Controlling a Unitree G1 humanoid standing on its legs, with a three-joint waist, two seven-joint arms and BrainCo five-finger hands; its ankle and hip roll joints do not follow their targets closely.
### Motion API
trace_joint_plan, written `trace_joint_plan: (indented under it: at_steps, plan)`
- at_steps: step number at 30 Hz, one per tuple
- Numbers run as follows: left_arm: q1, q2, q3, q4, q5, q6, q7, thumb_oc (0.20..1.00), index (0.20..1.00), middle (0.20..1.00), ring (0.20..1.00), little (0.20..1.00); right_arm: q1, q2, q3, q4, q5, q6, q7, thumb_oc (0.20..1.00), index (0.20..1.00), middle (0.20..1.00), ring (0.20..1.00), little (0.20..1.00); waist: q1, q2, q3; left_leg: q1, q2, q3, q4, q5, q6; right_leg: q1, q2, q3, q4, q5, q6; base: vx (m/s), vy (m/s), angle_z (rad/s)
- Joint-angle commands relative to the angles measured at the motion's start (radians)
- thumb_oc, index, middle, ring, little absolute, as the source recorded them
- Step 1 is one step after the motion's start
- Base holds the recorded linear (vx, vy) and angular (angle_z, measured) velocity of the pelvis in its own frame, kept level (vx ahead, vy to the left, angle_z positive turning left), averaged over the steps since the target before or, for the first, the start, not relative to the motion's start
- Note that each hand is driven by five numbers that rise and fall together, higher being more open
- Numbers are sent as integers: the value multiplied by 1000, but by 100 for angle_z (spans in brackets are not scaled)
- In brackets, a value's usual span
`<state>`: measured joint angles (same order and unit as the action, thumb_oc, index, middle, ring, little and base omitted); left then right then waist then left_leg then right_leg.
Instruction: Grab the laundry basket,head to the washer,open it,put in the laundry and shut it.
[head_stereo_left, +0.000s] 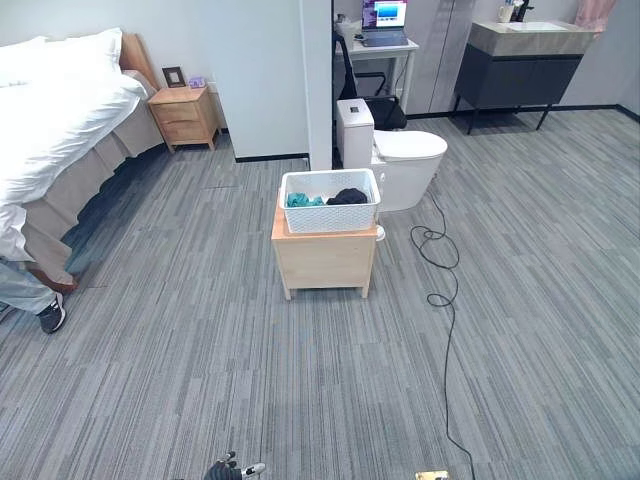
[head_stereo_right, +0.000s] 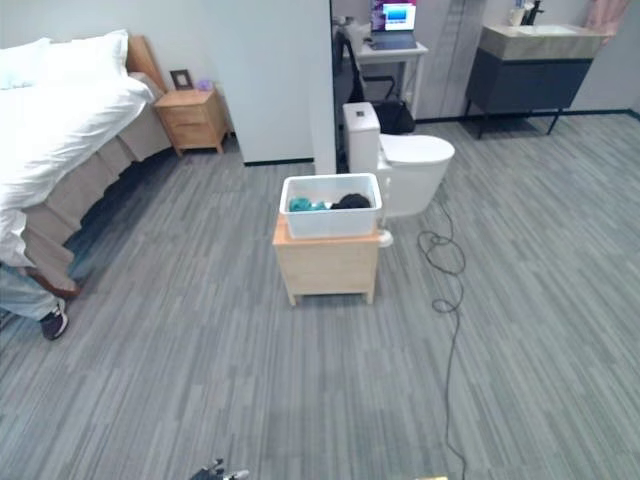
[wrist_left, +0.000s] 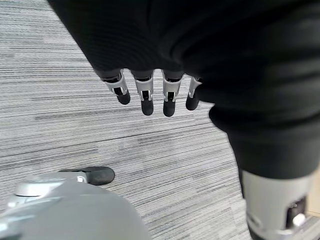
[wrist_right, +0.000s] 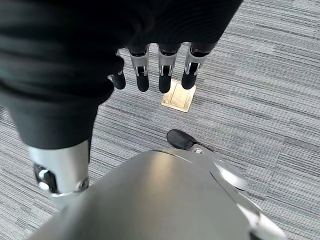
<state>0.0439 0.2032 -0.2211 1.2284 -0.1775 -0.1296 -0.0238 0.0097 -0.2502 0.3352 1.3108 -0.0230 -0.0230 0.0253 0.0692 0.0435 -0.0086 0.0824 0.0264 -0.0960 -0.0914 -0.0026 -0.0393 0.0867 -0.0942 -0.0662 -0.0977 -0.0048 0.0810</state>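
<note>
A white slatted laundry basket (head_stereo_left: 330, 202) stands on a low wooden cabinet (head_stereo_left: 325, 262) in the middle of the room, a good way ahead of me. Teal clothes (head_stereo_left: 303, 200) and black clothes (head_stereo_left: 348, 196) lie inside it. My left hand (head_stereo_left: 230, 468) hangs low at the near edge of the left eye view, far from the basket. In its wrist view the left hand's fingers (wrist_left: 146, 97) point down at a tilt over the carpet and hold nothing. My right hand (wrist_right: 160, 30) also hangs with straight fingers (wrist_right: 165, 75) above a brass floor plate (wrist_right: 176, 97), empty.
A bed (head_stereo_left: 50, 130) and a wooden nightstand (head_stereo_left: 185, 117) are at the left, with a person's leg and shoe (head_stereo_left: 45, 310) by the bed. A white toilet (head_stereo_left: 405, 165) stands just behind the cabinet beside a wall partition (head_stereo_left: 270, 80). A desk with a laptop (head_stereo_left: 385, 35) and a dark vanity (head_stereo_left: 520, 70) are at the back.
</note>
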Motion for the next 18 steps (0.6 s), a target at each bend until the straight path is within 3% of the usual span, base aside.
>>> trace_joint_plan:
  at_steps: [1, 18]
  plan:
    - [-59, 9, -7, 73, 26, -28, 8, 1000, 1000, 1000, 1000, 1000, -14, -17, 33, 46, -9, -1, 1, 1000, 1000, 1000, 1000, 1000, 15, -48, 0, -5, 28, -26, 4, -47, -14, -10, -97, -35, 10, 14, 64, 0, 0, 0]
    - [-62, -9, -7, 77, 11, -29, 2, 1000, 1000, 1000, 1000, 1000, 11, -25, 15, 90, -34, 8, -8, 1000, 1000, 1000, 1000, 1000, 8, -37, -7, -19, 28, -35, 4, -35, -22, -7, -98, -64, 10, 15, 64, -2, 2, 1]
